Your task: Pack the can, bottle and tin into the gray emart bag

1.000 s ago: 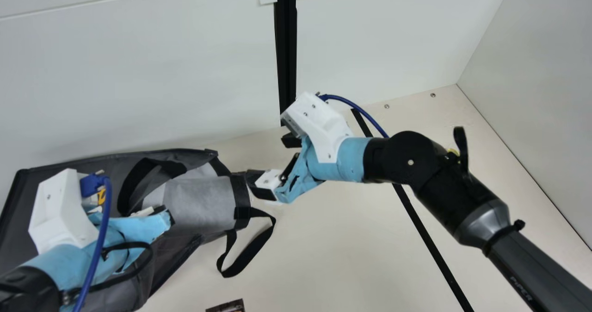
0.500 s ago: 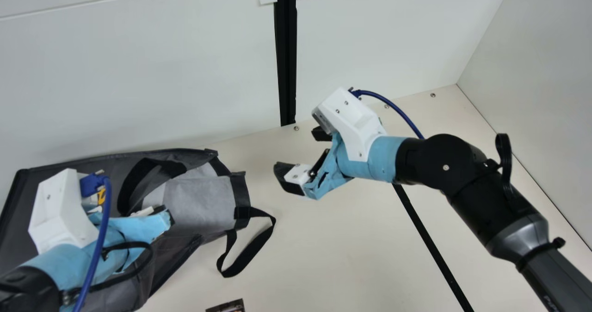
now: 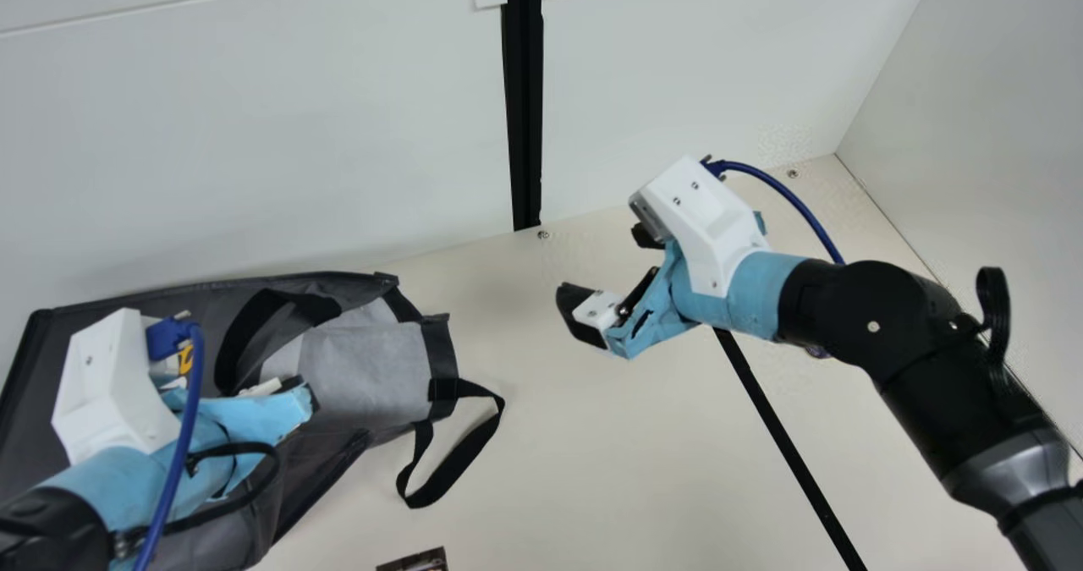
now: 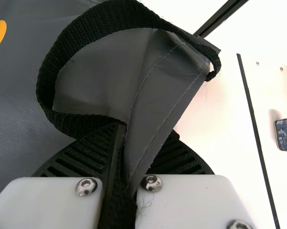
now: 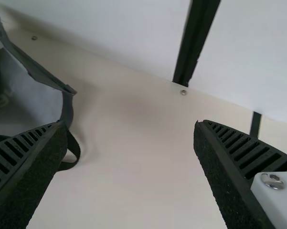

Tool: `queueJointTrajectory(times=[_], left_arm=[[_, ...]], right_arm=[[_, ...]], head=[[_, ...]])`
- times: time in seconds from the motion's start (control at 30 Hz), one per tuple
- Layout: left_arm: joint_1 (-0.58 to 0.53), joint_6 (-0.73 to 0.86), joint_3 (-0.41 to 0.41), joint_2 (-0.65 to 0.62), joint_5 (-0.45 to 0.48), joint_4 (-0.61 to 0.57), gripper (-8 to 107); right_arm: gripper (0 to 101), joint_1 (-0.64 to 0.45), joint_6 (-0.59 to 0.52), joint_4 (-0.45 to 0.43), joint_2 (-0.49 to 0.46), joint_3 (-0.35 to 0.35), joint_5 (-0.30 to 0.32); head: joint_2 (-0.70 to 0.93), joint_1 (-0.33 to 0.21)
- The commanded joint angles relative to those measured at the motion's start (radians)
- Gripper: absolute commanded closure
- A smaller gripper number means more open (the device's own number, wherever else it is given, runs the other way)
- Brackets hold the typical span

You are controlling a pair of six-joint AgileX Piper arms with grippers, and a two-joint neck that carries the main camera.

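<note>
The gray emart bag (image 3: 364,376) lies on the table (image 3: 609,469) at the main view's left, its inside a paler gray than its dark outer cloth; the left gripper (image 3: 245,419) is over the bag, its jaws clenched on a fold of the dark cloth, as the left wrist view shows, where a black strap (image 4: 47,86) loops up just beside the ribbed fingers; a second strap (image 3: 461,465) hangs from the bag's other end and curves out onto the bare tabletop; the right gripper (image 3: 602,262) is well apart from the bag, above the table to its right in the main view, its jaws released and wide apart, with nothing between them; the tin (image 4: 284,133), blue-patterned on one side and gold on another, sits on the table in the left wrist view, outside the bag and beyond a black line (image 4: 256,124) that crosses the tabletop; at the main view's bottom edge is part of a dark, printed object (image 3: 416,561), cut off too much to identify
</note>
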Motion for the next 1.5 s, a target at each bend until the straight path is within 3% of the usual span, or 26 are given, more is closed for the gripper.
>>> queueJointTrajectory(times=[0.0,0.4,0.73,1.47], left_arm=[[0.0,0.0,0.0,0.0,0.0,0.0,89],[0.0,0.0,0.0,0.0,0.0,0.0,89],[0.0,0.0,0.0,0.0,0.0,0.0,89],[0.0,0.0,0.0,0.0,0.0,0.0,89]], right_arm=[[10,-0.013,0.003,-0.017,-0.008,0.004,-0.004],[10,-0.094,0.034,-0.137,-0.063,0.024,-0.04],[10,-0.178,0.127,-0.267,-0.09,0.02,-0.057],[10,-0.304,0.316,-0.482,-0.139,-0.021,-0.011]], head=[[-0.001,-0.023],[-0.001,-0.023],[-0.001,-0.023],[-0.001,-0.023]])
